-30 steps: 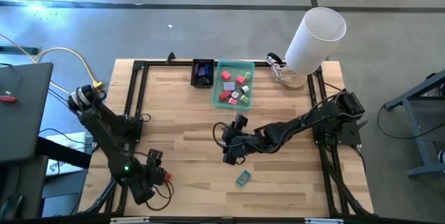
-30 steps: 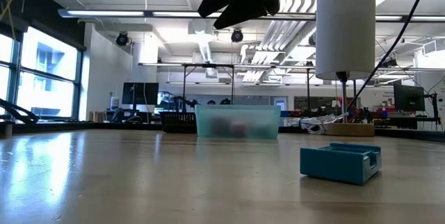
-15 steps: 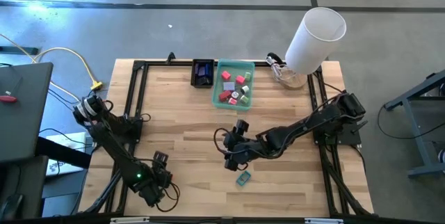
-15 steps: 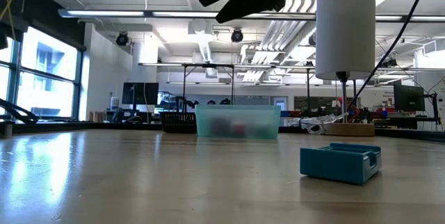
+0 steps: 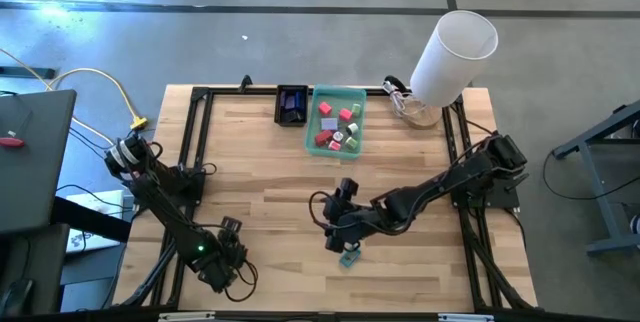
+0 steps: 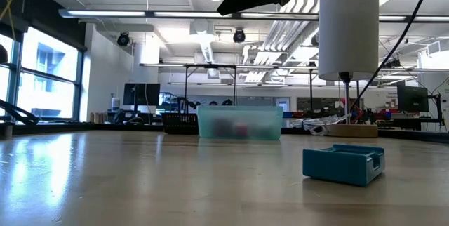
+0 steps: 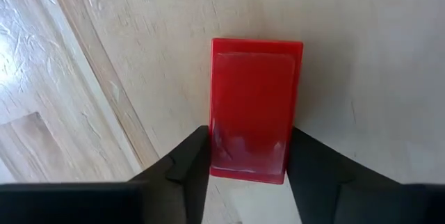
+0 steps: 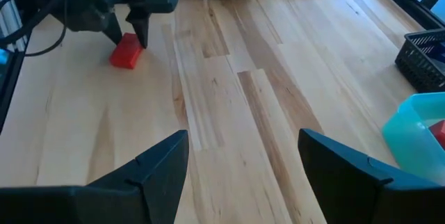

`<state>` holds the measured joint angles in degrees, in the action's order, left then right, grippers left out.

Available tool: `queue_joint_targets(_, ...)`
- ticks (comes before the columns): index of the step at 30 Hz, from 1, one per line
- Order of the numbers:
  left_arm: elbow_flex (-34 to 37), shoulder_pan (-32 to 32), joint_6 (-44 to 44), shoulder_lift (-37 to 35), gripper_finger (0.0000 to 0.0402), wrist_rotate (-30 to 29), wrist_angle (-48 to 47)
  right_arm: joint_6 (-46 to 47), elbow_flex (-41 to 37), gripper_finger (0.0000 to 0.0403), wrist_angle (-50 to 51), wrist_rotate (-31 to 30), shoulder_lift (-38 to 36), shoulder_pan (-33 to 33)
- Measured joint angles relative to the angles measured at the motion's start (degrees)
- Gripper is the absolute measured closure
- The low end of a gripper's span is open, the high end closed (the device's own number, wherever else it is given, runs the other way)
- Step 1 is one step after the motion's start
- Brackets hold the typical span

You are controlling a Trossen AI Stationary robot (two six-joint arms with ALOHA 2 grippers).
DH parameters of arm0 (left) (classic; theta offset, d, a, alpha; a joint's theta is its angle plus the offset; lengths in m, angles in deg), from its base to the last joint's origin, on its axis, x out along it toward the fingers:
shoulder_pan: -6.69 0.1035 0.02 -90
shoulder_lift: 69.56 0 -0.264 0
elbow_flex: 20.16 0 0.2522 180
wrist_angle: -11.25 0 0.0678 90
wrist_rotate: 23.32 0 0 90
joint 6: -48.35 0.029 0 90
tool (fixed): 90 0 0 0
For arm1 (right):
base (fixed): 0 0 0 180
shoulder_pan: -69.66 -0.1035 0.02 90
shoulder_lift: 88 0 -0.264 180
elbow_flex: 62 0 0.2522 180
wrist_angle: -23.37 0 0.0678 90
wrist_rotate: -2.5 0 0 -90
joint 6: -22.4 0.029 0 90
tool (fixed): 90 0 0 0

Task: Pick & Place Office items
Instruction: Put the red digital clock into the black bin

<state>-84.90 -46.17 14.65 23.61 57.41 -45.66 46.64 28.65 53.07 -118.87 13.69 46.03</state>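
Left end effector (image 7: 249, 156) grips the red block (image 7: 255, 106) on the near-left counter (image 5: 270, 202). Right end effector (image 5: 344, 246) hangs spread wide above the teal piece (image 6: 344, 164).

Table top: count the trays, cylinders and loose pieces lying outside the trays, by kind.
Trays: 2, green tray and black tray
Cylinders: 1, white cylinder
Loose pieces: 2, red block and teal piece
Total: 5

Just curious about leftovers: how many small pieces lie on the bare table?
2: a teal piece by the right tool, and a red block at the left tool, front-left. Arms may hide others.
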Motion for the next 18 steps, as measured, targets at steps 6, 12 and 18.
queue_joint_targets(6,0.12,0.34,0.94,-0.65,0.0263,-0.49,0.07,-0.28,0.0,0.0143,-0.02,-0.02,0.0,0.0)
queue_joint_targets(12,0.34,1.5,2.28,-3.93,0.0263,-6.24,-1.91,-0.36,0.0,0.0143,0.05,-0.04,0.0,-0.63)
queue_joint_targets(18,0.28,6.41,5.6,-8.25,0.0263,-6.11,-5.38,-0.32,0.0,0.0143,0.14,-0.09,0.0,-3.23)
